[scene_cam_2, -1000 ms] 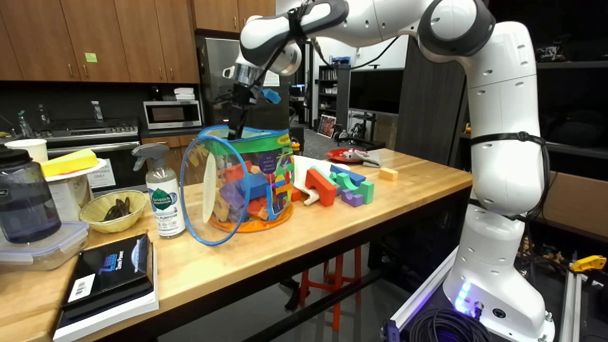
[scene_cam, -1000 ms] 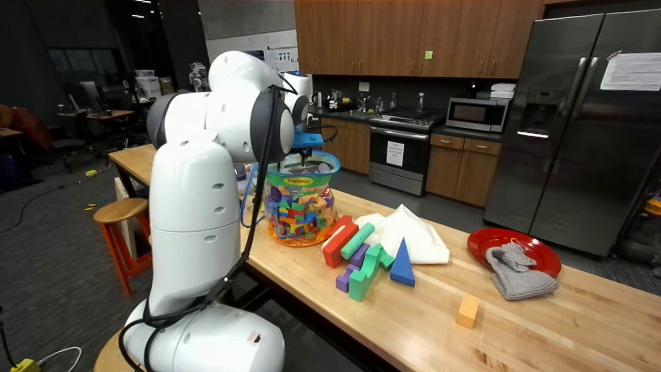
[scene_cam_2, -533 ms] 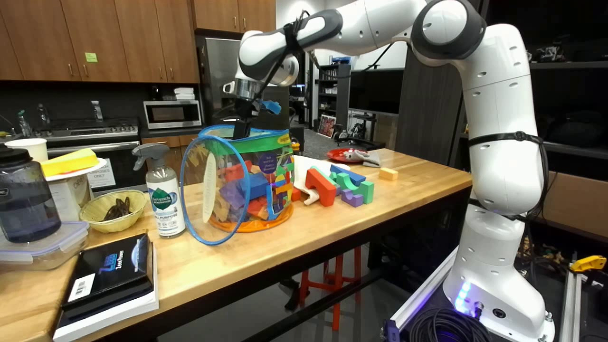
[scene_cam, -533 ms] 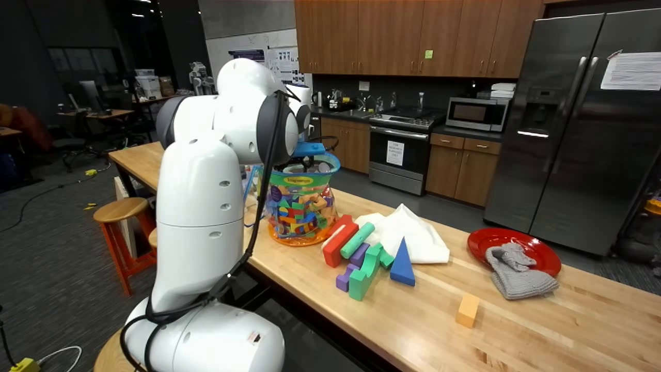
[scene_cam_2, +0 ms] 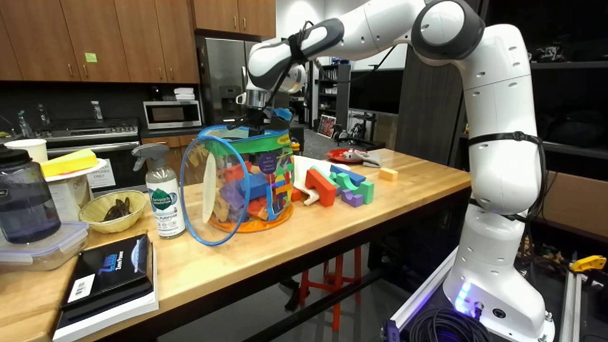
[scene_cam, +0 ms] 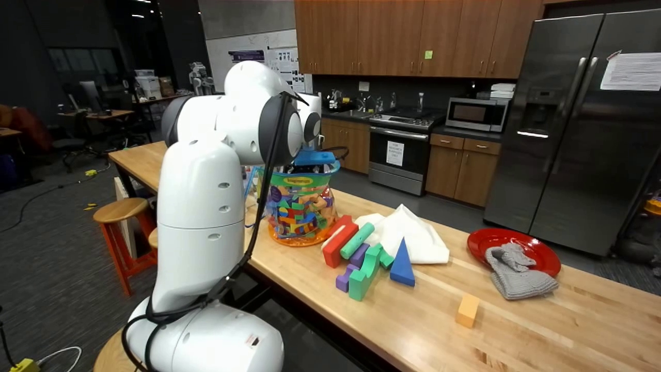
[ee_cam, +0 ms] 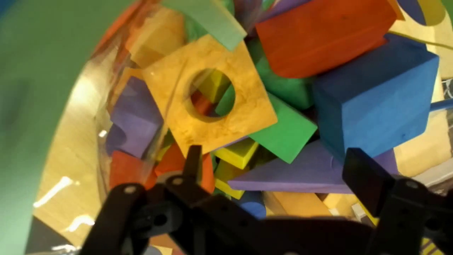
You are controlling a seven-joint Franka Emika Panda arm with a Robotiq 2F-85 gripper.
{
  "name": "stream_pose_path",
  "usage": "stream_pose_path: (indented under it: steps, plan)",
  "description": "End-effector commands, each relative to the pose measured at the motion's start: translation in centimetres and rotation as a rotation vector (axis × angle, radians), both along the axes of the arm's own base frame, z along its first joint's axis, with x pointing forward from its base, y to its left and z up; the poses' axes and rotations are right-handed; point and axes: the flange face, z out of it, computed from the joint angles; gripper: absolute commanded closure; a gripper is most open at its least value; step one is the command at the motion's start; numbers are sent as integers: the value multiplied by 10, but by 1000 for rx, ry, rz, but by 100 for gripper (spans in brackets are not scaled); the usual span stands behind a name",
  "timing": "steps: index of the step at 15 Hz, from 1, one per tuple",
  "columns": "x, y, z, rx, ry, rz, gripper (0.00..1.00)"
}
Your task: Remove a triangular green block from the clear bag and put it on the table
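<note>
The clear bag stands open on the table (scene_cam_2: 304, 237), full of coloured blocks; its green upper band shows in both exterior views (scene_cam: 273, 179) (scene_cam_2: 260, 145). My gripper (ee_cam: 276, 154) points down into the bag's mouth, open and empty above the blocks. In the wrist view a green block (ee_cam: 288, 132) lies partly under a yellow square block with a round hole (ee_cam: 244, 102); its full shape is hidden. A pale green block (ee_cam: 212, 21) lies at the top of that view. A purple triangular block (ee_cam: 293, 173) lies between the fingers, below them. The fingertips are hidden in both exterior views.
Blocks lie beside the bag: a red one (scene_cam: 340, 245), a green arch (scene_cam: 365, 276), a blue triangle (scene_cam: 403, 266). A white cloth (scene_cam: 413, 237), a red plate (scene_cam: 483, 240) and an orange block (scene_cam: 467, 311) lie beyond. A spray bottle (scene_cam_2: 164, 199) stands close to the bag's hanging lid (scene_cam_2: 213, 190).
My gripper has come down into the bag's mouth and shifted to the right in both exterior views. The bag and the blocks on the table have not moved.
</note>
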Motion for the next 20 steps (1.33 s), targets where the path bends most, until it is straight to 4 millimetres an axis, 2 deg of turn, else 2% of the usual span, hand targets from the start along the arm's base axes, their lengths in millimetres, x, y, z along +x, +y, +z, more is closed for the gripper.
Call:
stream_pose_path:
  steps: [1,6,12,20]
  plan:
    - [-13,-18,6,-24,4,-42,0]
    - [-21,-24,3,-25,-1,-74,0]
    - [-18,-21,8,18,-138,-75,0]
    - [-21,-17,-2,3,-152,-29,0]
